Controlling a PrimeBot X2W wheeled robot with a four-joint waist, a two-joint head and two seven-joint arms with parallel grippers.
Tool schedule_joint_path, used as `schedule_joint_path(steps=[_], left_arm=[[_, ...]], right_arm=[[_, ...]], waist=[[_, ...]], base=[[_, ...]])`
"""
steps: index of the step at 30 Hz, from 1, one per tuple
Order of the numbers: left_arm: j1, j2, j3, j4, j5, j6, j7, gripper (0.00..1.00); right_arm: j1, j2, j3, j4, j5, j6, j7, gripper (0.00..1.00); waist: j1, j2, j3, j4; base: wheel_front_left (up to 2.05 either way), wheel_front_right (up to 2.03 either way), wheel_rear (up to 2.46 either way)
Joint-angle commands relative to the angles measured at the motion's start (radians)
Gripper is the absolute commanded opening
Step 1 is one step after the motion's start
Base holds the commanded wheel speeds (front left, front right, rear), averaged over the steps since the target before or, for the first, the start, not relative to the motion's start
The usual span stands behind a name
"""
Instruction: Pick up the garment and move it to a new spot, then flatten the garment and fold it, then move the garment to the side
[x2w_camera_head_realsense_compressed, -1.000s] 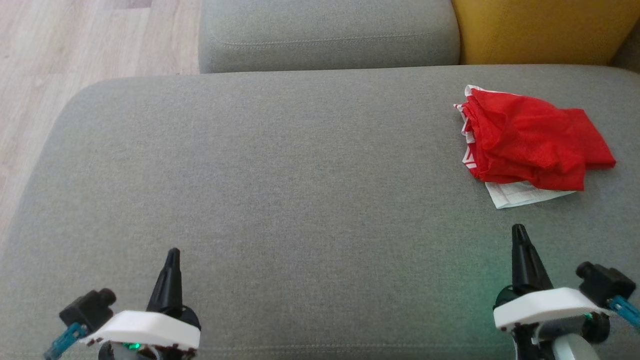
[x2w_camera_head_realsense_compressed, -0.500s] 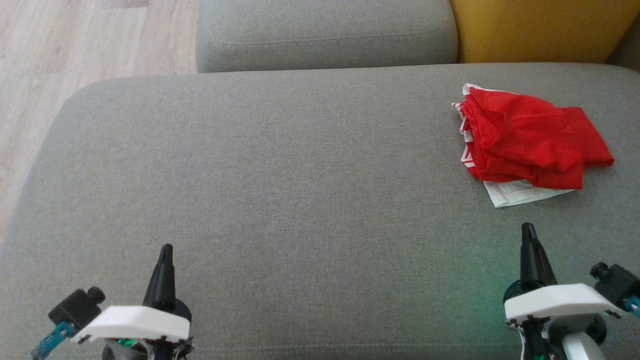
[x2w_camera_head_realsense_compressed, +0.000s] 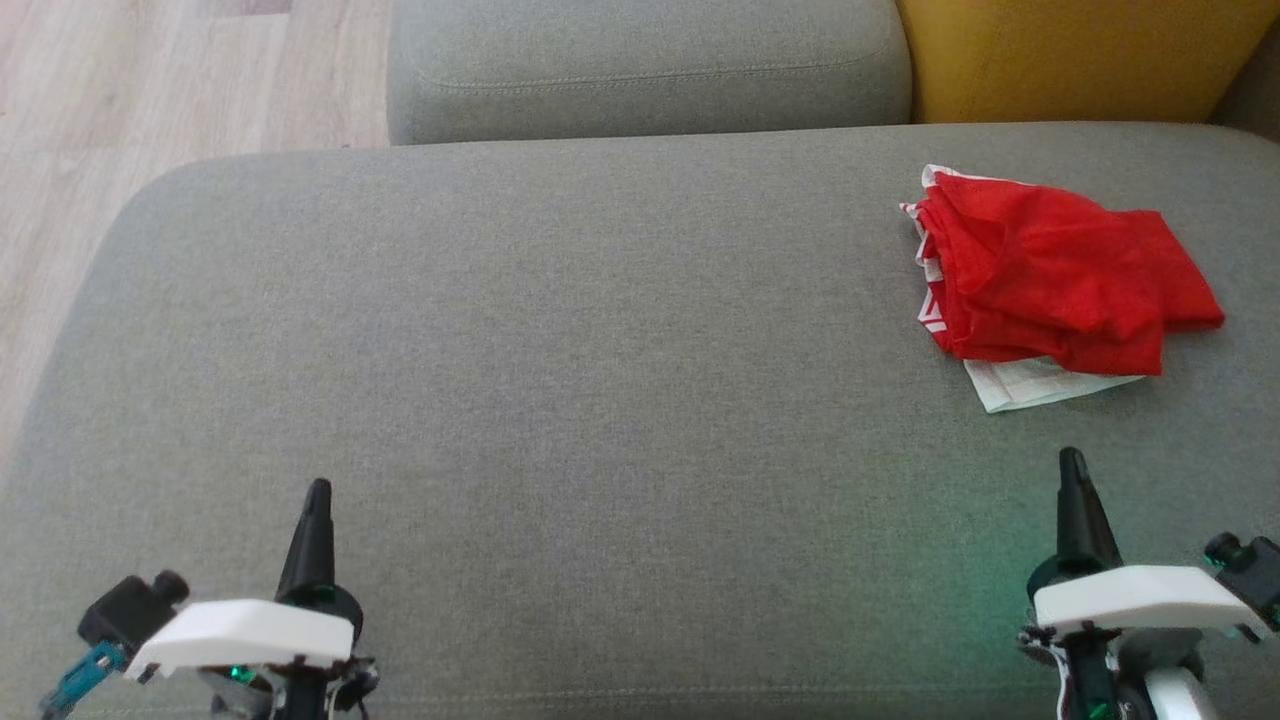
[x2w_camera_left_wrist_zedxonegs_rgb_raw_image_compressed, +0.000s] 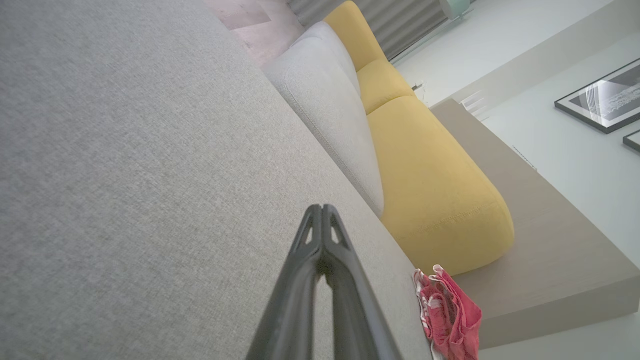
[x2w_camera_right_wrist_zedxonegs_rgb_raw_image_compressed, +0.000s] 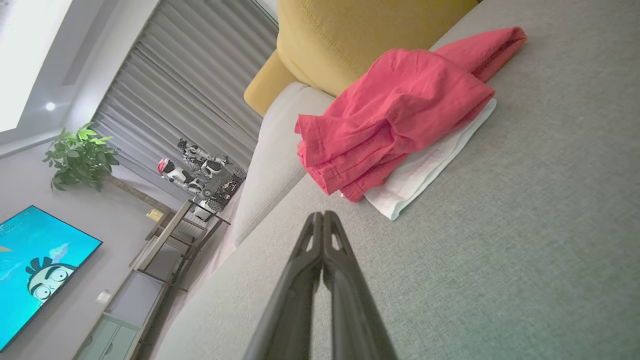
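Note:
The garment (x2w_camera_head_realsense_compressed: 1050, 275) is a red piece with a white part under it, lying in a folded bundle at the far right of the grey sofa seat (x2w_camera_head_realsense_compressed: 560, 360). It also appears as a red heap (x2w_camera_right_wrist_zedxonegs_rgb_raw_image_compressed: 395, 112) in the right wrist view and as a small red patch (x2w_camera_left_wrist_zedxonegs_rgb_raw_image_compressed: 452, 315) in the left wrist view. My right gripper (x2w_camera_head_realsense_compressed: 1072, 465) hovers just in front of the garment, shut and empty, fingertips pressed together (x2w_camera_right_wrist_zedxonegs_rgb_raw_image_compressed: 322, 216). At the lower left my left gripper (x2w_camera_head_realsense_compressed: 318, 492) is shut too, holding nothing (x2w_camera_left_wrist_zedxonegs_rgb_raw_image_compressed: 322, 207), far from the garment.
A grey back cushion (x2w_camera_head_realsense_compressed: 650, 65) and a yellow cushion (x2w_camera_head_realsense_compressed: 1080, 55) stand behind the seat. Wooden floor (x2w_camera_head_realsense_compressed: 150, 90) lies past the seat's left edge. The right wrist view takes in a television (x2w_camera_right_wrist_zedxonegs_rgb_raw_image_compressed: 35, 270), a plant (x2w_camera_right_wrist_zedxonegs_rgb_raw_image_compressed: 80, 157) and a low shelf.
Both grippers have drifted outward: the left one left and slightly up the picture, the right one to the right. The garment lies as before; the camera has shifted a little.

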Motion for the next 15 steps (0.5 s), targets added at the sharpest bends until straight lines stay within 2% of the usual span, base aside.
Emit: schedule_joint_path(steps=[1, 15], left_arm=[[-0.055, 0.016, 0.026, -0.029, -0.028, -0.004, 0.008, 0.00], [-0.069, 0.017, 0.049, -0.028, -0.154, -0.004, 0.046, 0.00]], right_arm=[[-0.061, -0.016, 0.002, -0.041, 0.034, 0.004, 0.009, 0.00], [-0.068, -0.016, -0.015, -0.046, 0.189, 0.004, 0.047, 0.00]], waist=[[0.0000, 0.0000, 0.000, -0.001], [0.0000, 0.0000, 0.003, -0.005]], base=[[0.00, 0.00, 0.00], [0.00, 0.00, 0.00]])
